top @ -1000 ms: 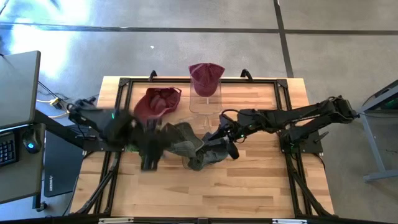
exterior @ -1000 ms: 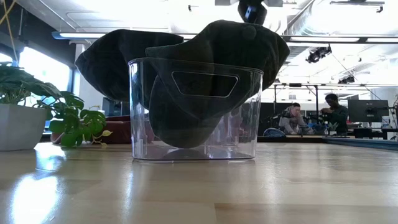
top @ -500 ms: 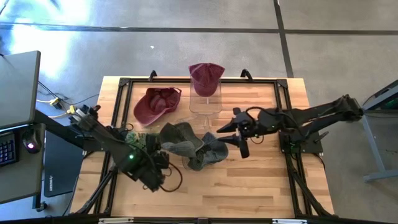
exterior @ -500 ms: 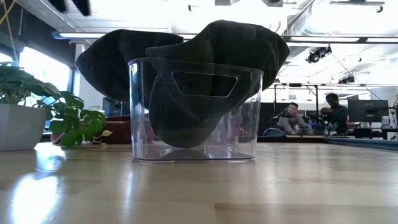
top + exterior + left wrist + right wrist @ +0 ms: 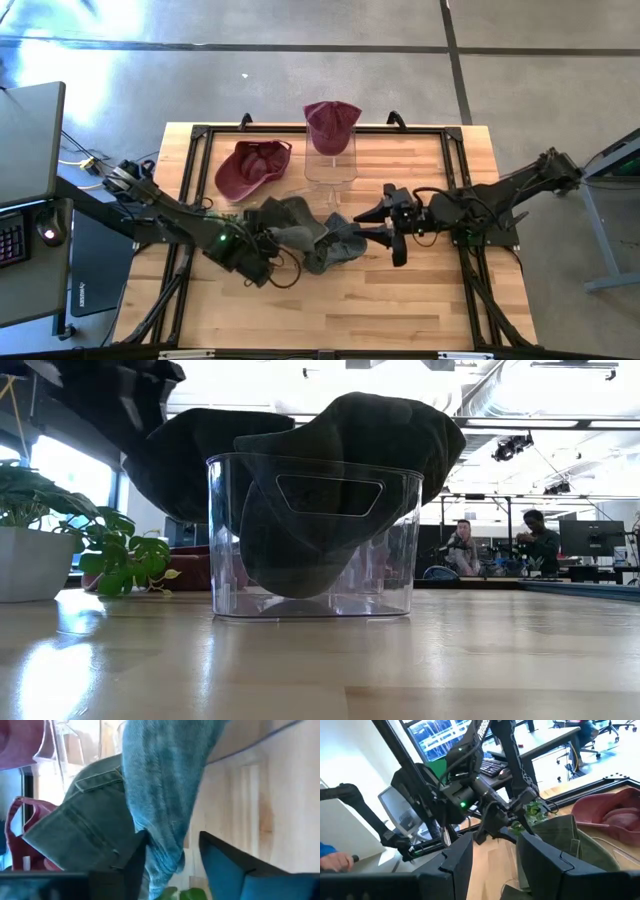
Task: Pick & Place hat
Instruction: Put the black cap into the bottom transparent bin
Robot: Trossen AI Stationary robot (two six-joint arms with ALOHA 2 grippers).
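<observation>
We see a dark grey-green cap and a blue denim cap piled in and over a clear plastic tub (image 5: 312, 540) near the middle of the pale wooden desk (image 5: 420, 300); in the low view their crowns bulge above the tub's rim and one cap hangs down inside it. Our left hand (image 5: 262, 252) sits at about eight o'clock of that pile, its fingers apart around the edge of a cap; from the wrist camera the cloth hangs between the two fingers (image 5: 134, 865), but we cannot tell whether it is pinched. Our right hand (image 5: 383, 222) is at three o'clock of the pile, just beside it, its fingers (image 5: 462, 857) standing apart with nothing between them. A maroon cap (image 5: 251, 166) lies upside down at eleven o'clock of the tub, and a second maroon cap (image 5: 331, 122) rests on a clear stand (image 5: 330, 166) at twelve o'clock, near the desk's far edge.
</observation>
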